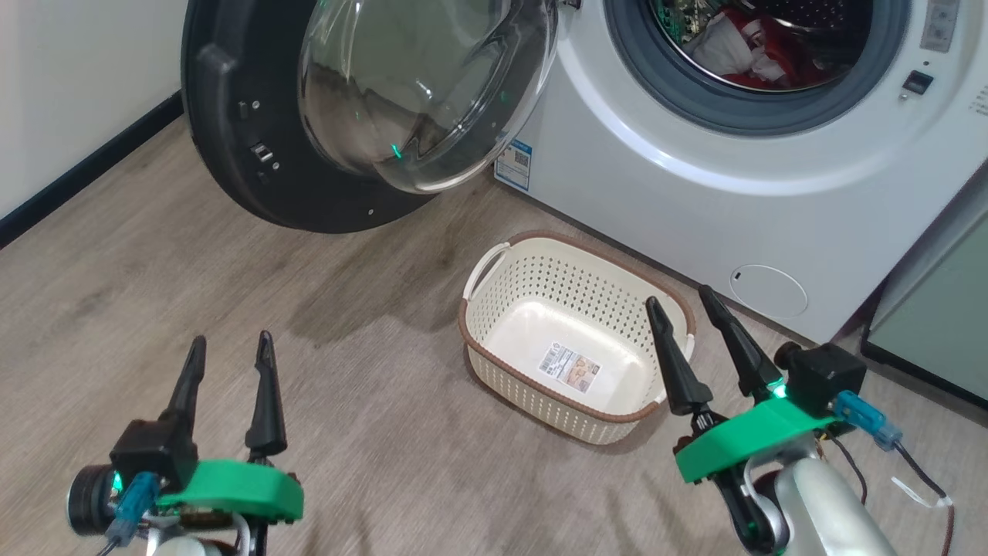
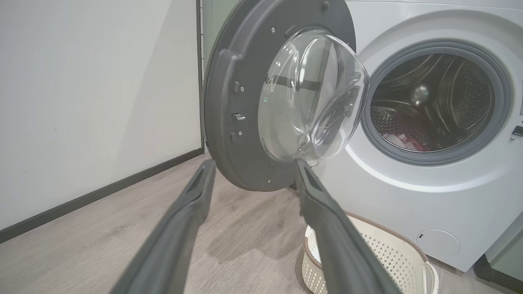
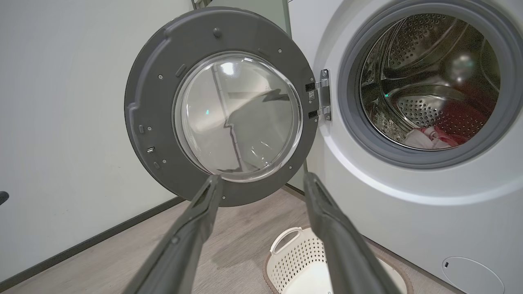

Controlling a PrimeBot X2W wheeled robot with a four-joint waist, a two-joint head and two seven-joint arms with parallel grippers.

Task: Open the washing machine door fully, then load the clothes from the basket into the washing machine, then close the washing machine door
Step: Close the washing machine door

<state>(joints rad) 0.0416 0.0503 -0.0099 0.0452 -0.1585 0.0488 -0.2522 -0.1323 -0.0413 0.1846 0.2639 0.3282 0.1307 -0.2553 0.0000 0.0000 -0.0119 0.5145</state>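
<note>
The washing machine door (image 1: pixel 255 147) stands wide open at the left of the washing machine (image 1: pixel 695 208), and its clear glass bowl bulges toward the near side. The clothes (image 1: pixel 760 50), red with some white, lie low inside the steel drum. The basket (image 1: pixel 540 282) sits on the wooden floor (image 1: pixel 154 293), near the front of the machine and below the drum opening. A paper label (image 1: pixel 570 366) lies on its bottom. The left gripper (image 1: pixel 232 338) hangs at the near left with its two fingers spread wide and nothing between them. The right gripper (image 1: pixel 678 296) is at the near right, above the right end of the basket. It is also spread wide and grips nothing.
</note>
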